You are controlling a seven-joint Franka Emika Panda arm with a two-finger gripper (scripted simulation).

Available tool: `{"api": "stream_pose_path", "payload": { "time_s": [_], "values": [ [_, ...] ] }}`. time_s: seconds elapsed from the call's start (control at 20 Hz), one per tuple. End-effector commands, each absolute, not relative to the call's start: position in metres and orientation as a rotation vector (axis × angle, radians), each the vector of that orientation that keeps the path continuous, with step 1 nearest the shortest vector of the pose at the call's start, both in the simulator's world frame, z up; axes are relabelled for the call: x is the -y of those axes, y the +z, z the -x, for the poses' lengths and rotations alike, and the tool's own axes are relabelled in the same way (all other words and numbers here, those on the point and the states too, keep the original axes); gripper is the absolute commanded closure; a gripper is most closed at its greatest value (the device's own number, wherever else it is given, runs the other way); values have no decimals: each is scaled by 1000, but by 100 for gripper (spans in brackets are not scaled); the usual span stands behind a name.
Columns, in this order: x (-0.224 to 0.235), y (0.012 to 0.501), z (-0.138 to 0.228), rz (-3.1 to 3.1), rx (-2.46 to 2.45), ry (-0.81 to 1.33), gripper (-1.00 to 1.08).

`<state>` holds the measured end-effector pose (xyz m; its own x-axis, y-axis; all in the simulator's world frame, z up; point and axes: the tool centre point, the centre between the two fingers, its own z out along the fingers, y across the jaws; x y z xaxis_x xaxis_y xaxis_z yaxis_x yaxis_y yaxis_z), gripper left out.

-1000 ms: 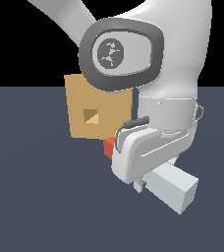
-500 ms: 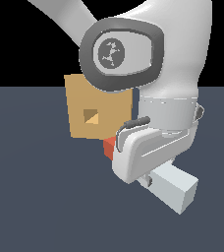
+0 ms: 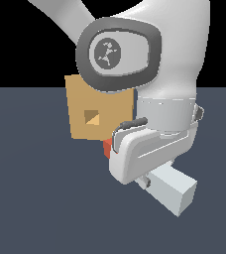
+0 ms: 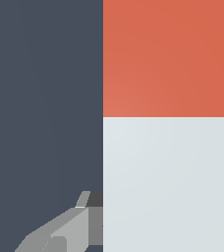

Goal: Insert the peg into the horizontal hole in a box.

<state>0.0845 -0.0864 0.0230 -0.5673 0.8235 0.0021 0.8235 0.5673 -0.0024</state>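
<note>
**Peg's red tip lying low and to the side of the hole**

While the gripper [image 3: 145, 182] is clamping the peg [image 3: 174, 192] at mid-length, its long axis is running red-end-first toward the box [image 3: 83, 121], but the hole [image 3: 91, 117] is sitting higher and toward the exterior view's left.

A flat, dark slate-blue floor [image 3: 35, 198] fills the lower scene under a black backdrop, and the tan box [image 3: 85, 101] stands far back at the exterior view's left, its base seemingly on the floor, partly behind the arm.
</note>
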Motion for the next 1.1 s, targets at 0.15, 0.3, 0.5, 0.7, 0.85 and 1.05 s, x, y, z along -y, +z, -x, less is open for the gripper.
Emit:
{"api": "stream_pose_path", "payload": {
  "time_s": [0.15,0.3,0.5,0.7,0.85,1.05],
  "values": [
    [88,28,-74,1520,2748,0,108],
    [88,31,-64,1570,2720,0,108],
    [89,36,-46,1657,2668,0,108],
    [87,42,-25,1761,2601,0,108],
    [85,47,-9,1842,2544,0,108],
    [80,55,15,1953,2460,0,108]
  ]
}}
